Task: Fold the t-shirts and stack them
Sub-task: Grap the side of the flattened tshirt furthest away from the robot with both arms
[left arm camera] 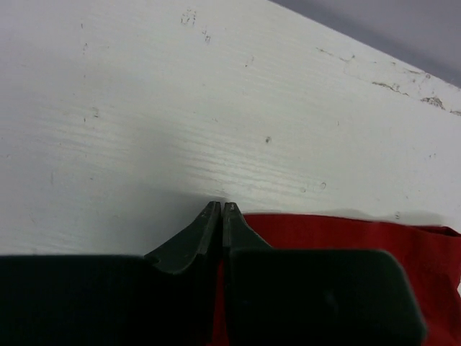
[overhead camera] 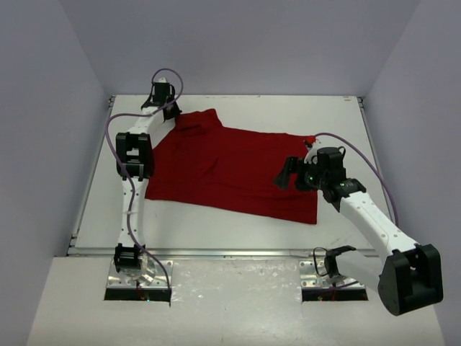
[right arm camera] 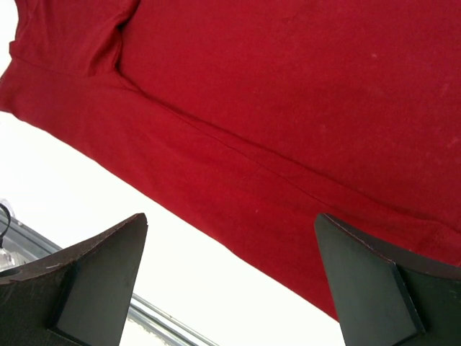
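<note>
While left tool (left arm camera: 220, 207) pinches t-shirt (overhead camera: 230, 169), right tool (right arm camera: 230, 220) gapes

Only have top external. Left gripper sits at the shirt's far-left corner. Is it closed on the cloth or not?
Observer: In the left wrist view the left gripper has its jaws together right at the edge of the t-shirt. A red sliver shows between them, so it looks pinched.
Operator: And the right one? Its jaws are hard to judge from up here.
Observer: In the right wrist view the right gripper is wide open with nothing gripped. The shirt's near edge runs diagonally across the gap, with bare table beside it.
</note>
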Motion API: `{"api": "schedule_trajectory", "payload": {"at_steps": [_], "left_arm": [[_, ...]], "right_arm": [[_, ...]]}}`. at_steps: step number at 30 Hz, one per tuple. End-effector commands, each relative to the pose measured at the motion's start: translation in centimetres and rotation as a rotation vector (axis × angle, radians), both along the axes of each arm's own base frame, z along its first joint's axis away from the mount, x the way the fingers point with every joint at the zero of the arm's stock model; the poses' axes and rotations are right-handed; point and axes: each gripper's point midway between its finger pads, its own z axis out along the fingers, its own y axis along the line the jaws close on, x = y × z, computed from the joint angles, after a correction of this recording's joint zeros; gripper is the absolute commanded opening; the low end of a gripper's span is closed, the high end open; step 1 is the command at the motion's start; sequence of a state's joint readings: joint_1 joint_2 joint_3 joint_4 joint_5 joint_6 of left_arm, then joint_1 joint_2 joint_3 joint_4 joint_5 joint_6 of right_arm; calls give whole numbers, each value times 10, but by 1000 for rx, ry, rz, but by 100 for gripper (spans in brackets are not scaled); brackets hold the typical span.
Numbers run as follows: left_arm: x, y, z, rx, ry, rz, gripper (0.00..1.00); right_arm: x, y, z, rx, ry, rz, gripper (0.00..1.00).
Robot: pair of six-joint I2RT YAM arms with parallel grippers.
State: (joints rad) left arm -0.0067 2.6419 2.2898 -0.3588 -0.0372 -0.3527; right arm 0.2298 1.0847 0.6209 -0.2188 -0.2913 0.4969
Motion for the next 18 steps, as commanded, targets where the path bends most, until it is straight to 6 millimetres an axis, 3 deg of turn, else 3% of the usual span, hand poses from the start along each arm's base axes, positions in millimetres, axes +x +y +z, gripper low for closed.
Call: {"api": "schedule_trajectory", "payload": {"at_steps": [1,5,6,7,8,9,10,11,13,14,15,18], "left_arm": [[-7,3,15,-10,2,13,3],[-1,-6,31,-51,-53,-15,0],[0,-10,49,-69,-92,-25,0],[0,-13,51,-90,-113,-33,0],[0,-15,70,-111,-146,-28,0],[0,-17,76,-123,-161,-28,0],[-1,-20,79,-147,-168,-27,0],[-3,-22,89,-159,-183,-29,0],[-4,-26,96,-181,-190,-35,0],[-5,-30,99,-198,-192,-44,0],[-6,-31,106,-202,-203,-48,0],[-7,-34,114,-212,-216,-57,0]], "right_arm": [[7,-4,3,-21,-19,-23,99],[35,-27,-12,-113,25,-151,99],[53,-33,-3,-112,13,-182,99],[66,-35,-17,-131,48,-180,99],[91,-42,-4,-152,3,-199,99],[104,-48,-6,-177,-3,-217,99],[120,-60,-26,-229,19,-251,99],[143,-73,-16,-240,-10,-293,97],[165,-90,-27,-287,4,-338,94],[171,-97,-50,-316,55,-333,93],[191,-106,-40,-318,26,-357,93],[217,-122,-51,-364,39,-355,92]]}}
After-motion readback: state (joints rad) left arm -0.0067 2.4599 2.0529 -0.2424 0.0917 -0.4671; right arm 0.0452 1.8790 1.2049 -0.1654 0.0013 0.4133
